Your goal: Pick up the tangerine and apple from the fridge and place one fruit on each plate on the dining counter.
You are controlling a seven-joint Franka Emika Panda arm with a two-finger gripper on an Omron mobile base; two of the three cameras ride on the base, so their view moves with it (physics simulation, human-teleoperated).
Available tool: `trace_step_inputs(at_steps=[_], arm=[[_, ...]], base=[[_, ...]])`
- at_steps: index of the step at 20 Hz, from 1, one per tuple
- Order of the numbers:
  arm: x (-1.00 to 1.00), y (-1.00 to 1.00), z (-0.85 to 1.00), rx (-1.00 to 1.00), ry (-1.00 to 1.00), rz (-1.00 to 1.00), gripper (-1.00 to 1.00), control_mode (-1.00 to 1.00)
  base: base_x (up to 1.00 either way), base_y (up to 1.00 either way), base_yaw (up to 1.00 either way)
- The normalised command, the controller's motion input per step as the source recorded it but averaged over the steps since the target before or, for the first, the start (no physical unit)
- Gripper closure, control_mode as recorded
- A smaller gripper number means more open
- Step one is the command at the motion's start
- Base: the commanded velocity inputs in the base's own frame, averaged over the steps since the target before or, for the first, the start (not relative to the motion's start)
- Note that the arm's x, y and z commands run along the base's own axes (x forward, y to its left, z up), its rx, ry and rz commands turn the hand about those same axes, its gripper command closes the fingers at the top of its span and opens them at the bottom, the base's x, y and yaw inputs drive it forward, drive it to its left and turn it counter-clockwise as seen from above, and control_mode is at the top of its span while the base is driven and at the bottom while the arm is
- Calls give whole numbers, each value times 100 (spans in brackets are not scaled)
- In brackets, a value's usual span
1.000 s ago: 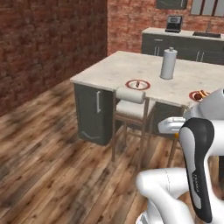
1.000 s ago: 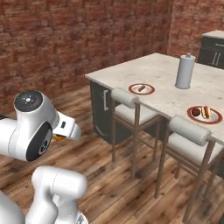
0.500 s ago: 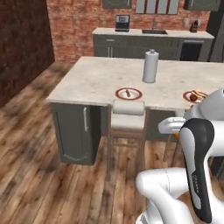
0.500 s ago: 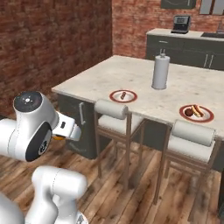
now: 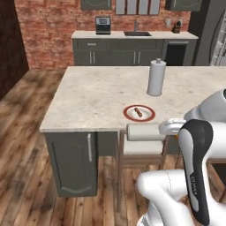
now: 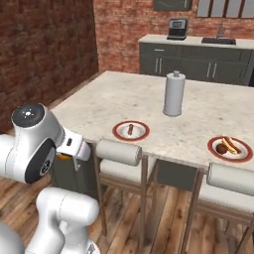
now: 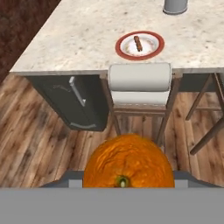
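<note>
The gripper (image 7: 127,186) is closed on the tangerine (image 7: 128,162). The tangerine is a round ball, so it has no long side. Its little green stem spot faces the hand camera. In the right base view a bit of orange shows beside the arm's big joint, low and near, over the wood floor.

The dining counter (image 5: 101,95) is ahead. A stool (image 7: 139,81) with a pale padded back is pushed in at its near edge. Just behind the stool, a plate (image 5: 139,113) with a red rim sits on the counter. A small brown stick lies on it. To the right, a second plate (image 6: 229,148) holds the dark apple (image 6: 221,148) next to a sausage-like thing. A grey can (image 5: 156,77) stands upright farther back.
</note>
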Motion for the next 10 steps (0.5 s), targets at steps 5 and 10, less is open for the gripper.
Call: trace_step_inputs(at_steps=[5, 10], arm=[[0, 0, 0, 0, 0, 0, 100, 100], [0, 0, 0, 0, 0, 0, 100, 100]], base=[[56, 0, -30], [51, 35, -34]])
